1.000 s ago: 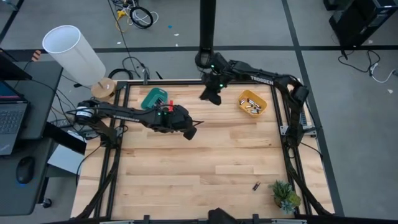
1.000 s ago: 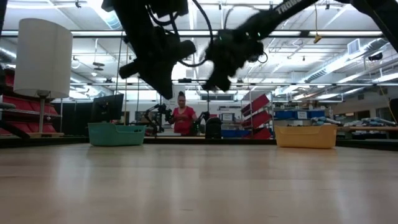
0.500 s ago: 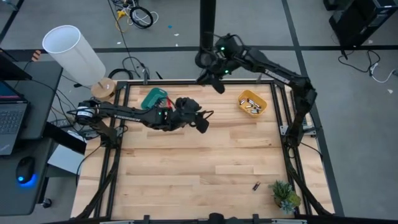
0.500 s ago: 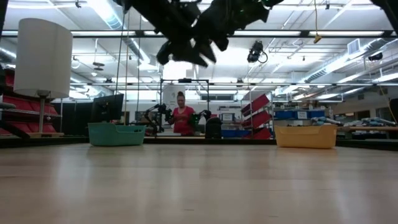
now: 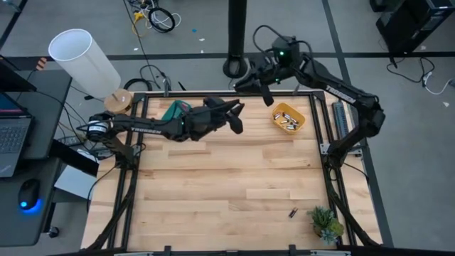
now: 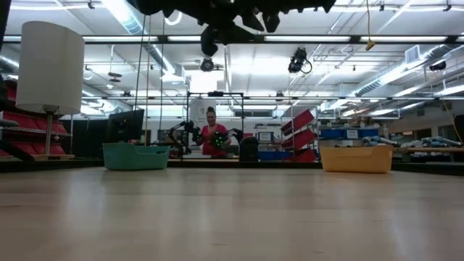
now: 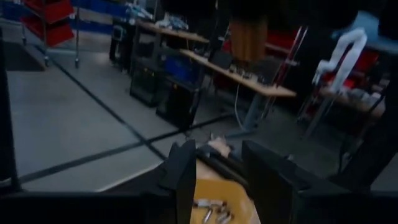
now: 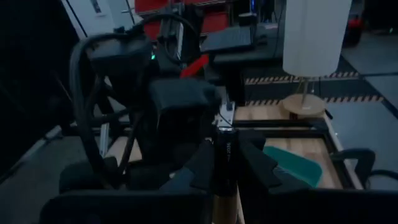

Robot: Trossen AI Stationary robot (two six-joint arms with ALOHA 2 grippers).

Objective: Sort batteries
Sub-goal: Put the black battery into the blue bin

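High view shows the left gripper (image 5: 234,119) raised between the teal bin (image 5: 174,111) and orange bin (image 5: 287,117), fingers spread, holding nothing. Right gripper (image 5: 264,85) clamps a battery (image 8: 225,160) lengthwise high in the air near the left gripper's fingers; one stray battery (image 5: 292,212) lies far off.

A pale wooden plank table (image 5: 213,185) with a dark metal frame around its edge carries few things. At its far edge sits a teal plastic bin (image 5: 175,111), partly hidden under an arm, and well apart along that far edge sits an orange plastic bin (image 5: 288,117) with several small silvery cylindrical batteries (image 5: 287,121) inside. Near the front right corner one small dark battery (image 5: 292,212) lies alone on the wood, just beside a small green potted plant (image 5: 326,224) at the corner.
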